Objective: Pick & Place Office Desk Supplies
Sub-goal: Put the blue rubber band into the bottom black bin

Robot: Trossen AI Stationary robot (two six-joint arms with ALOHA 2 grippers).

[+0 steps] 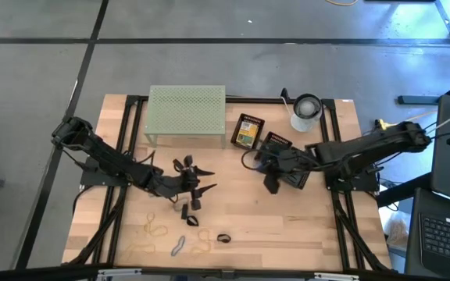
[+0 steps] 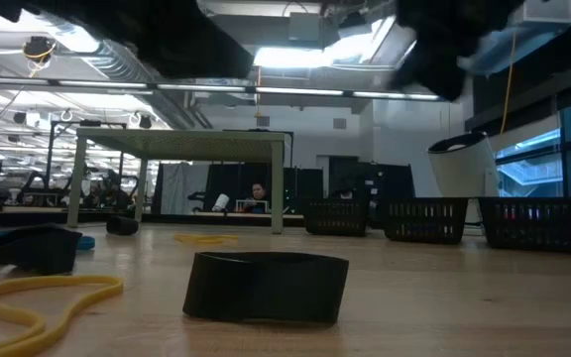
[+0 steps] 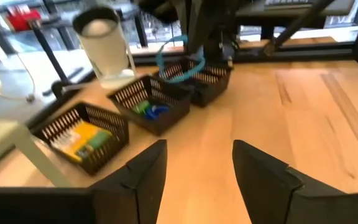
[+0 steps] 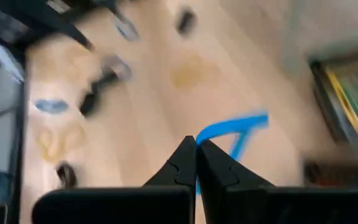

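- Where the worktop [image 1: 287, 226] comes nearest the low camera, a black band [image 2: 266, 288] stands on edge as a flattened loop, with a yellow rubber band [image 2: 38, 297] lying curled just beside it.
- Along that near edge in the high view lie tan rubber bands [image 1: 153, 229], a pale blue-grey one [image 1: 177, 247] and the small black ring [image 1: 223, 238], all loose and apart from each other.
- Just beyond them the left gripper [image 1: 201, 190] hovers high over some small black clips [image 1: 186, 209]; its fingers [image 3: 135, 180] stand apart with nothing between them.
- Farther across, the right gripper [image 1: 272, 185] hangs over bare wood, its fingers [image 4: 185, 165] pressed together on a thin blue rubber band [image 4: 232, 134] that dangles as an open loop.
- Behind it sit three black mesh baskets: one [image 3: 82, 134] holds a yellow-green crayon box [image 1: 246, 134], the middle one [image 3: 151, 102] holds small blue and green items.
- At the far edge stand a pale green perforated rack [image 1: 187, 109] and a white cup [image 1: 305, 112].
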